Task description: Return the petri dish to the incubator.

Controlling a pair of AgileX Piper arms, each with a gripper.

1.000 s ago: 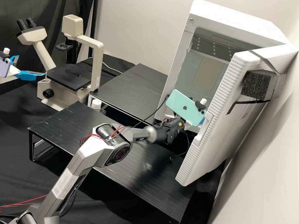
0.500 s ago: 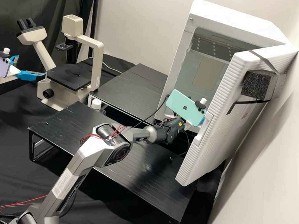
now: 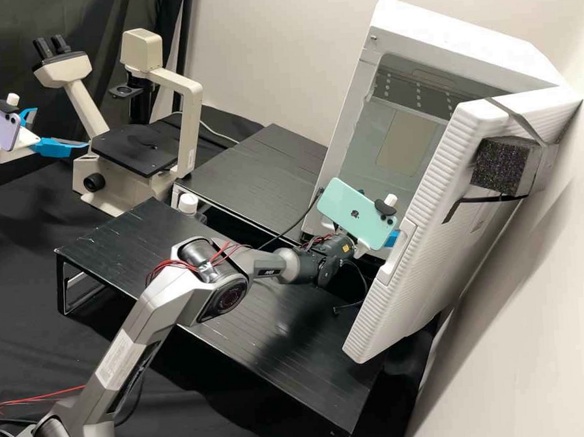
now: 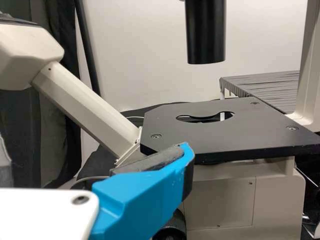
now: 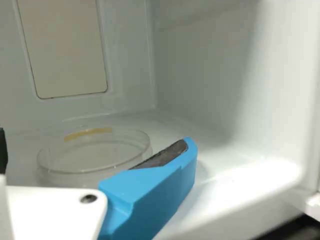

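Note:
In the high view, my right gripper (image 3: 391,239) is at the incubator's (image 3: 465,33) doorway, partly behind a mint phone. The right wrist view has the clear petri dish (image 5: 82,171), with a yellowish mark on its rim, lying flat on the white incubator floor (image 5: 225,175). My right gripper (image 5: 95,146) is open around the dish's near side, one blue finger close to it; whether they touch I cannot tell. My left gripper (image 3: 61,128) stands open beside the microscope stage in the high view. In the left wrist view, my left gripper (image 4: 90,160) has one finger before that stage.
The ribbed incubator door (image 3: 407,291) stands open close beside the right arm. A cream microscope (image 3: 189,119) is at the back left. Two low black stands (image 3: 257,174) and a white-capped bottle (image 3: 188,203) lie between microscope and incubator.
Over the last half second my right arm has shifted a little to the left in the high view, slightly back from the incubator. The left arm has stayed still.

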